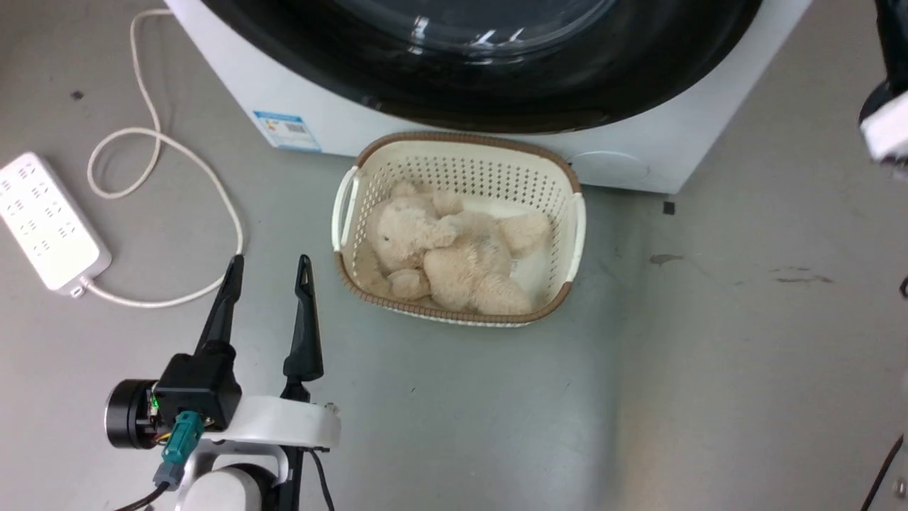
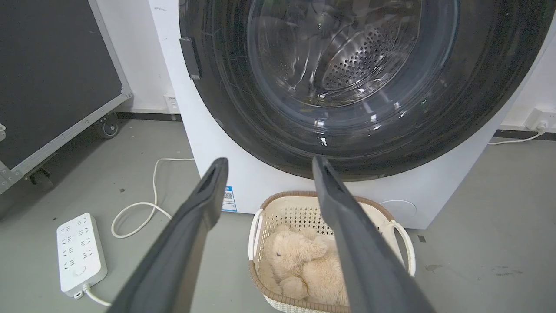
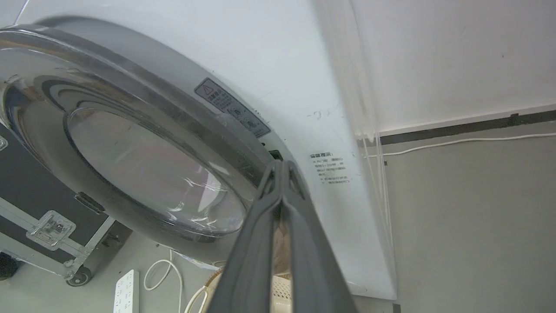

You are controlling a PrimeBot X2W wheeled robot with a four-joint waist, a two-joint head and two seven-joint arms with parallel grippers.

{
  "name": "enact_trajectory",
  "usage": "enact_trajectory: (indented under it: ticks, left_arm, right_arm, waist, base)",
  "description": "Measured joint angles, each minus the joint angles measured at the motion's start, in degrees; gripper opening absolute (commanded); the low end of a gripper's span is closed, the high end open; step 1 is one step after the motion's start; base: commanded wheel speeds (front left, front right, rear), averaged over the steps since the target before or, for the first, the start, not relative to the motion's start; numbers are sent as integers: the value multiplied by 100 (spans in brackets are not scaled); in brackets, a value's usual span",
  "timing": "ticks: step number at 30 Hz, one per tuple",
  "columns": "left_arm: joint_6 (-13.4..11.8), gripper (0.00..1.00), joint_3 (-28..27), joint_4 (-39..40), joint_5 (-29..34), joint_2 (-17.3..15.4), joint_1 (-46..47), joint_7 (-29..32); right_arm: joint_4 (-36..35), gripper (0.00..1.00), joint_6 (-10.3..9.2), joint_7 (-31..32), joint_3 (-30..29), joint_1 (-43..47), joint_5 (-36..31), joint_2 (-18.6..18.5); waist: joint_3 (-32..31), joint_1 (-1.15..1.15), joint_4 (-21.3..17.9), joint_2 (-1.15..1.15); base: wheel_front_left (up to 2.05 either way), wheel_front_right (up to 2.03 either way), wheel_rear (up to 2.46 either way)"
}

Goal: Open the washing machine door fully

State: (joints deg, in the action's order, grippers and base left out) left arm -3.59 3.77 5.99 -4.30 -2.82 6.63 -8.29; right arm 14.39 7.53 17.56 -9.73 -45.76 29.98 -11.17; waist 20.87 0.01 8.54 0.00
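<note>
Right gripper [image 3: 281, 166], its two long dark fingers [image 3: 260, 243] pressed flat together with nothing visible between them, points its tips at the edge of the very large round washing machine door [image 3: 130, 169]. There the glossy dark rim meets the front of the big white front-loading washing machine [image 3: 304, 65]. Whether the tips touch the rim cannot be told.

Left gripper [image 1: 270, 261] hangs low over the grey floor [image 1: 709, 355], fingers spread wide and empty. Ahead of it and above, the door lies close against the machine's front, and the perforated steel drum [image 2: 360, 61] shows through the bulging glass.

Just ahead and to the right of its fingertips sits a cream perforated plastic basket with a brown woven rim [image 1: 461, 137], a beige plush bear [image 1: 447, 248] lying inside. To that gripper's left, a white power strip [image 1: 46, 220] and its looped white cable [image 1: 152, 135] lie on the floor.
</note>
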Motion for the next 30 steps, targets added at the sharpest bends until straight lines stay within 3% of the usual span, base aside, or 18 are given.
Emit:
enact_trajectory:
  ticks: [14, 22, 30]
  left_arm:
    - [-109, 100, 158, 192, -101, 0, 201, -196]
    - [-177, 100, 216, 202, -146, 0, 308, -294]
    - [-208, 100, 243, 213, -192, 0, 415, -393]
  right_arm:
    - [1506, 0, -1, 1605, -902, -1958, 348, 152]
    - [1838, 0, 0, 2325, -1295, -2650, 391, 260]
    - [1864, 0, -1, 3121, -1684, -2784, 430, 303]
  waist:
    - [560, 0, 354, 0]
    - [784, 0, 470, 0]
    - [802, 0, 504, 0]
  base:
    - [0, 0, 0]
    - [0, 0, 0]
    - [0, 0, 0]
